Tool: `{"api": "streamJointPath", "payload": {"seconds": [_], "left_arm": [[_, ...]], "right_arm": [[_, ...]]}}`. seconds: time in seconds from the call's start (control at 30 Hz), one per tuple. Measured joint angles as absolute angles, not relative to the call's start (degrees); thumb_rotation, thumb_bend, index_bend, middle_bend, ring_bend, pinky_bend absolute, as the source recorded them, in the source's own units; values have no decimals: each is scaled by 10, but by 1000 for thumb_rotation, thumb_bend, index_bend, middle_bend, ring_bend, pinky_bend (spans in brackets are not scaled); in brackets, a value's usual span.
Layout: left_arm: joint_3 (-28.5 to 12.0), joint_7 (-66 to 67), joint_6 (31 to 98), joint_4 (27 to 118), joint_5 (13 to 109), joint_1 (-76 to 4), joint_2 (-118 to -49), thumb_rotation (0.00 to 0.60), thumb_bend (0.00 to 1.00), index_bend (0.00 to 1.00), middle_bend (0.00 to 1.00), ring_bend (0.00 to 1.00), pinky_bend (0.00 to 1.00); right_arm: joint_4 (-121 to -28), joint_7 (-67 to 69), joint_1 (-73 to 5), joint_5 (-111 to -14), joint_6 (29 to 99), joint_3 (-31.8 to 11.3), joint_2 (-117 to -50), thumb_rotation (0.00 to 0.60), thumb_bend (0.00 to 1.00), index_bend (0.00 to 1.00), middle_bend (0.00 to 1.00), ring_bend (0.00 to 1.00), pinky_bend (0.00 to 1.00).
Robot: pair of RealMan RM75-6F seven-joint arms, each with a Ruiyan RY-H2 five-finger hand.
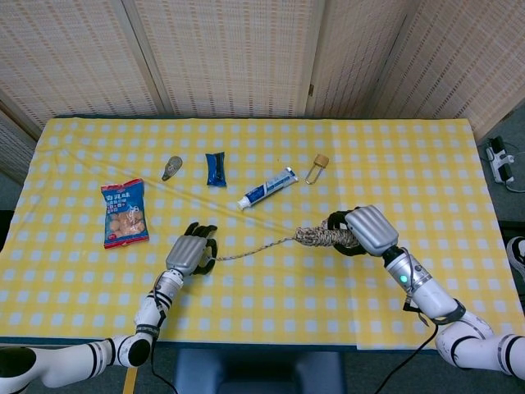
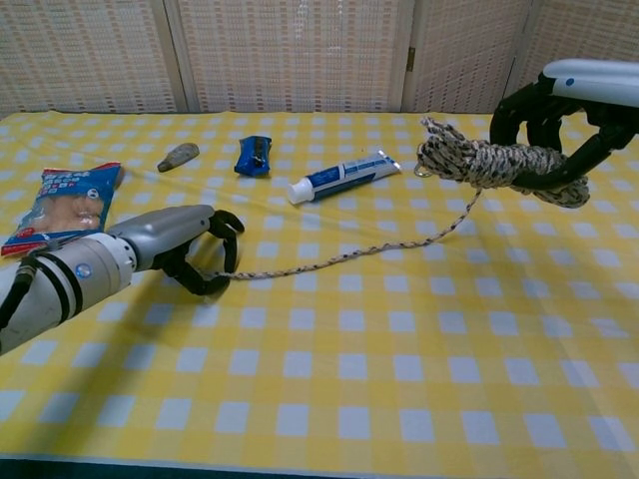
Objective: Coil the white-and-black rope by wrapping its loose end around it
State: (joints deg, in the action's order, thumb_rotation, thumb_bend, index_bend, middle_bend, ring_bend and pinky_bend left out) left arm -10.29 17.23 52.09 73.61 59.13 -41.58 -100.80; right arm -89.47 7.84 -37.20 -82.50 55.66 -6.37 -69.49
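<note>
On the yellow checked cloth point(image 1: 271, 279), the right hand point(image 1: 363, 231) grips the bundled rope point(image 2: 489, 162); the chest view shows the bundle lifted off the surface. Its loose end point(image 2: 339, 257) trails to the left hand point(image 2: 190, 249), whose curled fingers pinch it. Both views show woven screens point(image 1: 230, 53) behind.

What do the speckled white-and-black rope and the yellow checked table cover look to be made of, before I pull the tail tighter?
The white-and-black rope looks like braided synthetic or cotton cord, matte: its speckled weave shows in the bundle held by the right hand, and the tail sags limply toward the left hand. The yellow-and-white checked tablecloth seems thin woven fabric; faint creases show, and no glare.
</note>
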Motion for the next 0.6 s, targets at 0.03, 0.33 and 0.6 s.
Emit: {"api": "streamJointPath", "payload": {"seconds": [0.03, 0.33, 0.6], "left_arm": [[-103, 171, 521, 736, 592, -416, -1008, 600, 454, 581, 166, 153, 0], [-107, 144, 524, 749, 600, -410, -996, 600, 542, 621, 187, 169, 0], [-126, 61, 541, 819, 629, -387, -918, 600, 544, 627, 204, 182, 0]], "right_arm": [[-895, 78, -372, -825, 557, -64, -695, 600, 486, 644, 558, 595, 536], [-896, 86, -368, -829, 563, -62, -694, 600, 486, 647, 561, 602, 535], [-908, 127, -361, -859, 589, -60, -688, 600, 504, 685, 600, 630, 566]]}}
